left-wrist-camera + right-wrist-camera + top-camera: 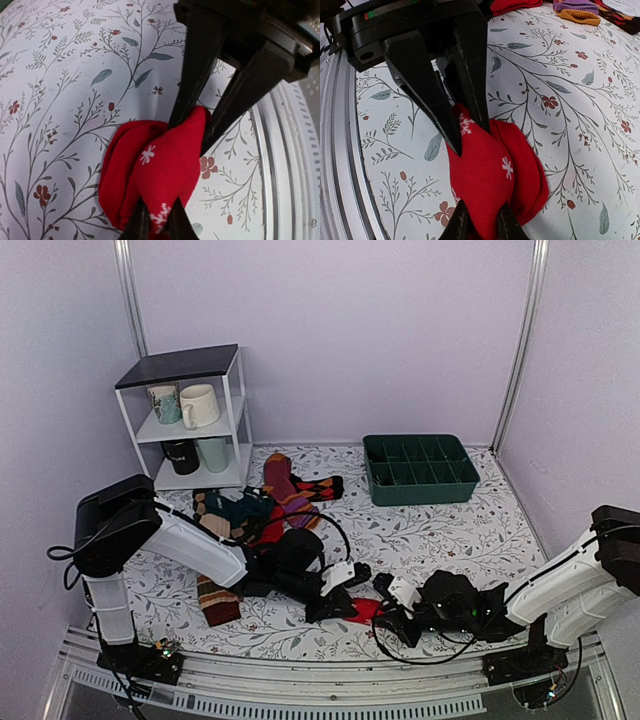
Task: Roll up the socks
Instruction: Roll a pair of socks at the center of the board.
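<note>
i have both grippers on the socks (150,175). the left gripper (155,227) is pinching one end of the bundle and the right gripper (480,222) is clamped on the opposite end. to roll well, i'd hold one pinch as the anchor and turn the other wrist over it, keeping the fabric taut. the socks lie well apart from the green tray (420,496), on its near-left side. they are bright red, bunched into thick folds, with small white snowflake marks.
</note>
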Controlling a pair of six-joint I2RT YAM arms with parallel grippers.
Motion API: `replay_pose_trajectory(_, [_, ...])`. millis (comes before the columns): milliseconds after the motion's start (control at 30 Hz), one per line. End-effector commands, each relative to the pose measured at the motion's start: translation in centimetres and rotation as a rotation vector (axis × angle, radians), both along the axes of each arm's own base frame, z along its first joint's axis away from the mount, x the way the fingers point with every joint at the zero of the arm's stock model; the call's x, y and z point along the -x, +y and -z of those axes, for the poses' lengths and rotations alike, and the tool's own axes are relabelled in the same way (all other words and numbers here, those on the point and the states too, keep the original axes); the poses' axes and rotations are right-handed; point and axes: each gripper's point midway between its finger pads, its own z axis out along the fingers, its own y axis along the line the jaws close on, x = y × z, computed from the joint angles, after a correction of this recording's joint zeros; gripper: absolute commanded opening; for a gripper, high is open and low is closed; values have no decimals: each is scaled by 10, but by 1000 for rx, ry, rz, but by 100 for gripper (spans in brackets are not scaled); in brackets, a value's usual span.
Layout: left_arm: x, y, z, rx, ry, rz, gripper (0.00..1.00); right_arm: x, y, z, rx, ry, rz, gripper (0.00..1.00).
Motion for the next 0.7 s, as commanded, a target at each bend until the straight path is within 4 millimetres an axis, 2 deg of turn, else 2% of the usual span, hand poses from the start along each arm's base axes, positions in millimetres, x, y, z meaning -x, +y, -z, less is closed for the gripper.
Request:
replay_pose_trajectory(0, [18,80,87,-402,91,-89,18,10,-3,23,51,152,-4,11])
replay_pose_trajectory(33, [11,77,82,-384,57,-110,24,11,-6,26,55,178,5,11])
replay_pose_trajectory(67, [2,71,67,-342,5,-135,32,14,-7,28,60,202,9,11])
replay_pose_trajectory(200, [-27,63,10,-175,-231,-228,33,21,-17,40,76,302,33,10])
replay_pose_trajectory(267, [-28,64,-16,-91,-329,-223,32,24,-21,45,78,357,49,10])
replay_pose_trajectory(400, [-7,64,-53,76,-488,-133,35,31,-24,53,82,477,77,10])
replay_pose_trajectory(467, [0,64,-58,117,-543,-87,48,36,-25,58,97,535,80,10])
replay_pose_trajectory(667, [8,50,-62,178,-651,21,48,44,-28,70,138,649,114,10])
